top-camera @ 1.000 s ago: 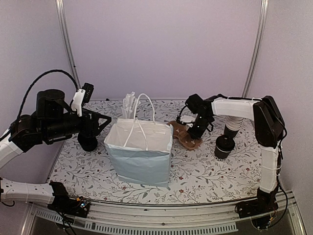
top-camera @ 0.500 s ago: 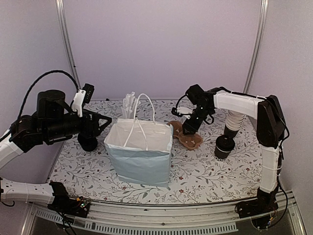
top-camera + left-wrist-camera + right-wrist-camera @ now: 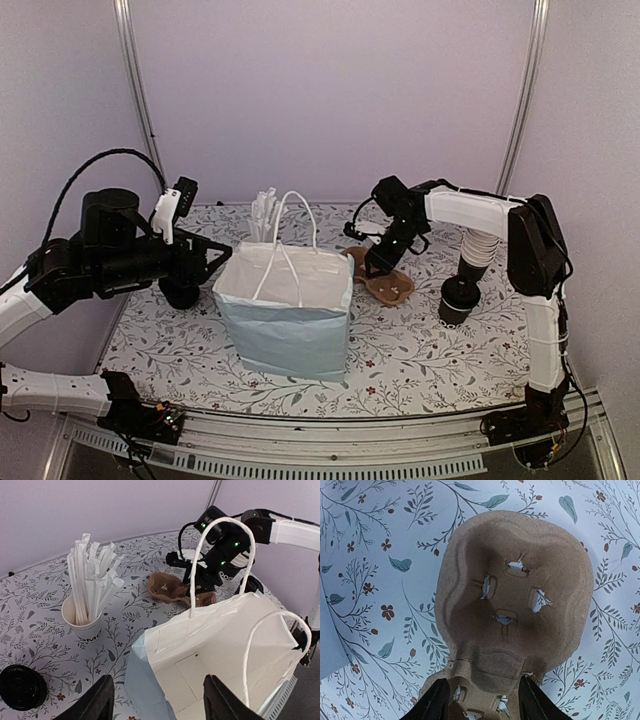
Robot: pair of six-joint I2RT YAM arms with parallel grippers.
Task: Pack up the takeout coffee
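Could drag the cup carrier (image 3: 515,580) askew if closing off-centre: right gripper (image 3: 482,681) parted above it, gripping nothing (left gripper (image 3: 159,680) likewise spread, by the bag (image 3: 220,640)).

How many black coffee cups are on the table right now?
2. One cup stands right of the carrier; the other stands just behind it, with white cups stacked in it. Others could be hidden.

Nothing written here can be read. The black cup (image 3: 460,298) at three o'clock on the table (image 3: 420,362) is too small and dark for its lettering to come out. The brown carrier (image 3: 515,590) and the pale blue bag (image 3: 290,322) show me no legible print.
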